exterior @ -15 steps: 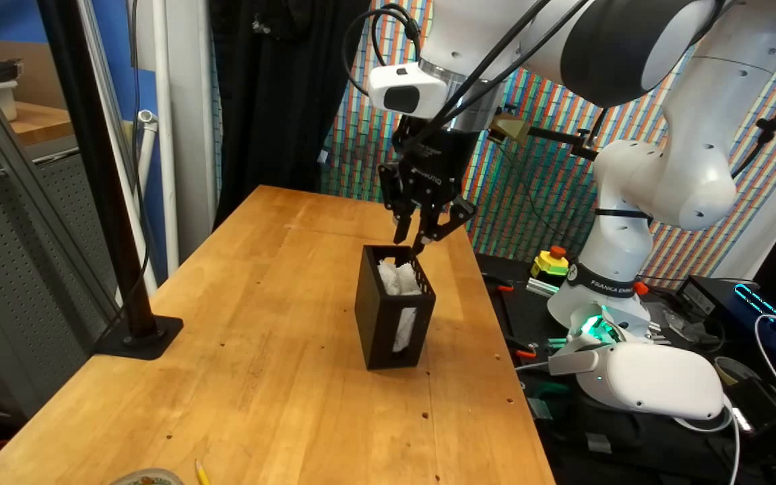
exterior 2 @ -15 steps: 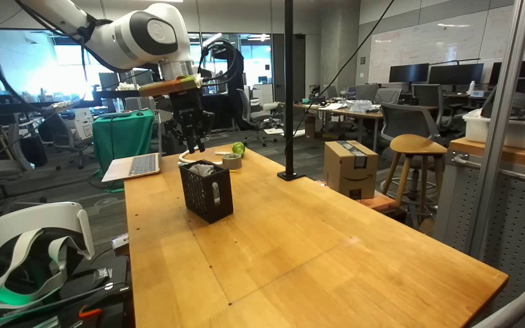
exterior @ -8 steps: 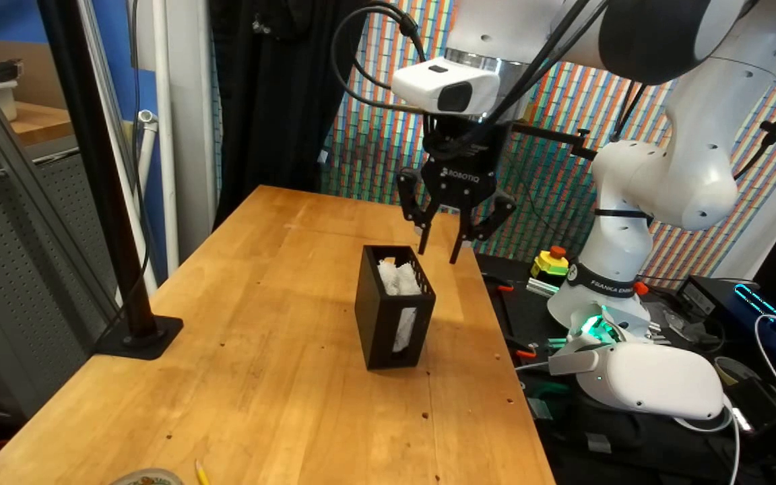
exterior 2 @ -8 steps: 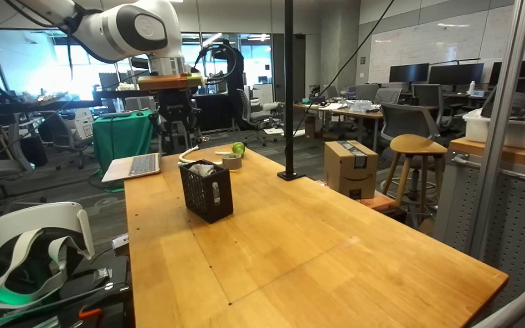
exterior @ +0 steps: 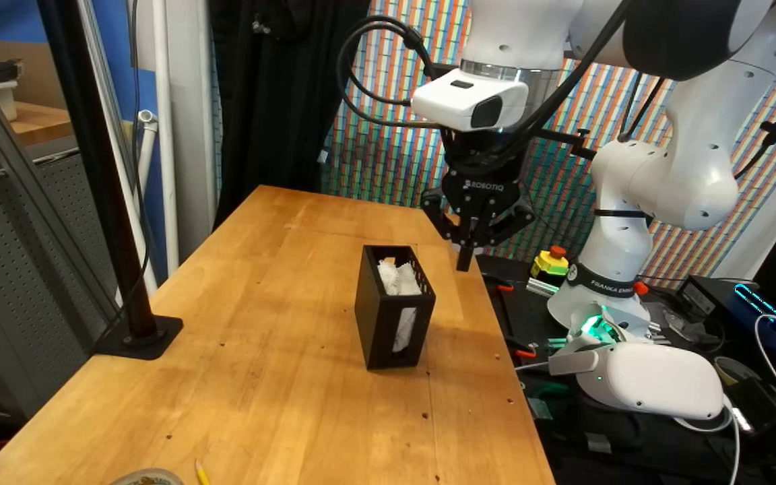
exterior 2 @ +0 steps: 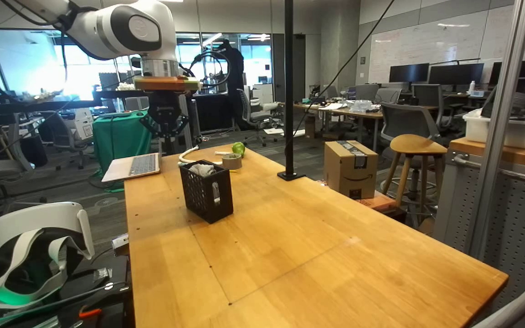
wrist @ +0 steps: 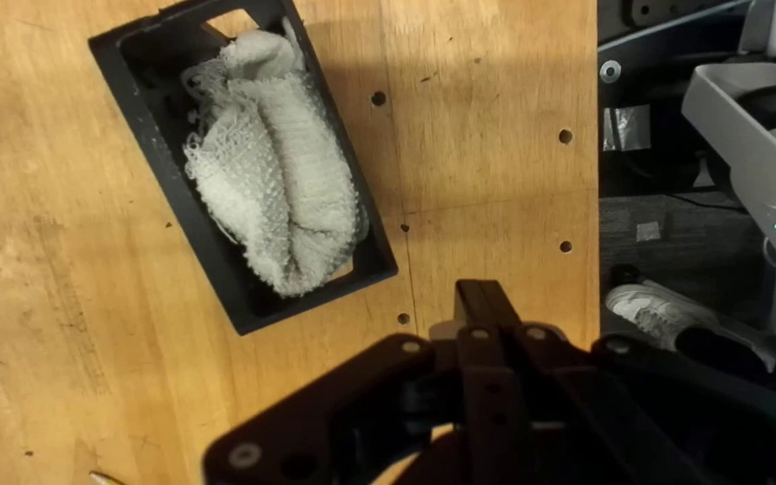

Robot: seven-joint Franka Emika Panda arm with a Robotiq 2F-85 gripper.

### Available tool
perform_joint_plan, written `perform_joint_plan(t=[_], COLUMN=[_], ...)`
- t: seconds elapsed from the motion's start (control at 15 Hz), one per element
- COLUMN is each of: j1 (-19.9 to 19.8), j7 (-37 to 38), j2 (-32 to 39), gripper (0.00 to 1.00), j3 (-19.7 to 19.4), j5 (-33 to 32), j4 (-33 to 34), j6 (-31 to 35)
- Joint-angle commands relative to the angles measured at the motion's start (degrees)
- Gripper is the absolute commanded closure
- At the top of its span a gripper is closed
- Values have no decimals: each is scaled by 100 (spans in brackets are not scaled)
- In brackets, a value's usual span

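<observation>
A white cloth [wrist: 270, 168] is lying bunched inside a black box [exterior: 370, 310], which is standing upright on the wooden counter [exterior: 280, 323]. Near the box, the tool [wrist: 484, 296] is hanging in the air, its jaws meeting fully, gripping nothing and touching neither box nor counter. A white headset [exterior: 661, 380] is sitting beyond the counter's edge.

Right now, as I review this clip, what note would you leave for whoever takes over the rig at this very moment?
Claw: shut, holding nothing, hanging beside the black bin and apart from it.
Things: the black bin stands upright on the wooden table; the white cloth lies bunched inside it.
Done: the white cloth is in the black bin, free of the fingers.
Left: as far as I can judge, these views show no unfinished step.
</observation>
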Motion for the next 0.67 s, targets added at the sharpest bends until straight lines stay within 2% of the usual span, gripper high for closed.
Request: perform_joint_plan(t=[0.0, 0.2, 0.4, 0.6], j1=[-28, -143, -249, -292], j7=[489, 1398, 2415, 3393], j2=[-16, 23, 104, 219], gripper=[99, 99, 99, 100], j3=[4, 26, 22, 26], j5=[50, -331, -796, -806], j4=[-27, -76, -81, -43], j6=[467, 869, 952, 847])
